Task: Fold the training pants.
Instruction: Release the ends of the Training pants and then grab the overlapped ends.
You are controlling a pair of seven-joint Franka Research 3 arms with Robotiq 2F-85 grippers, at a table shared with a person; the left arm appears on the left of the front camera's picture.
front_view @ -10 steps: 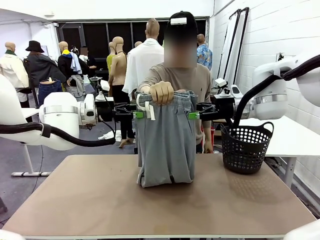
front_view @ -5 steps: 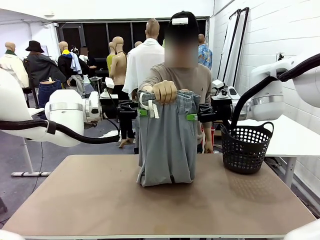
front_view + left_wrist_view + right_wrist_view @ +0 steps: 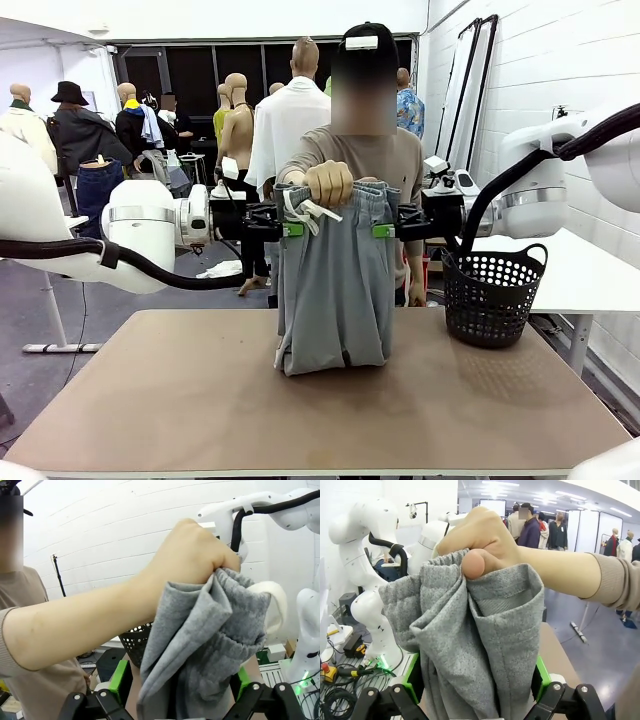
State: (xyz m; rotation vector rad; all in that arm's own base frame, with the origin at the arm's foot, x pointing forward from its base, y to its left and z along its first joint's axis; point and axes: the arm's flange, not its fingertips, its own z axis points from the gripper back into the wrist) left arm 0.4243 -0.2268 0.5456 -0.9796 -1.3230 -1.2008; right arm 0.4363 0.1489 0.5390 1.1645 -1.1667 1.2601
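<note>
A person's hand (image 3: 328, 183) holds the light grey training pants (image 3: 333, 290) up by the bunched waistband, and their lower end rests on the table (image 3: 200, 400). A white drawstring (image 3: 310, 210) hangs at the waistband. My left gripper (image 3: 290, 229) is at the pants' left edge just below the waistband, and my right gripper (image 3: 383, 230) is at the right edge. In the left wrist view the left gripper (image 3: 181, 680) is open, with grey fabric (image 3: 200, 645) between its green pads. The right gripper (image 3: 477, 677) in its wrist view is open too, around the folds (image 3: 470, 630).
A black perforated basket (image 3: 493, 295) stands at the table's back right, close to my right arm. The person stands at the far edge behind the pants. The brown tabletop in front of the pants is bare.
My left gripper has moved right, up to the pants' left edge. The right gripper has barely moved. The drawstring has swung outward under the person's hand.
</note>
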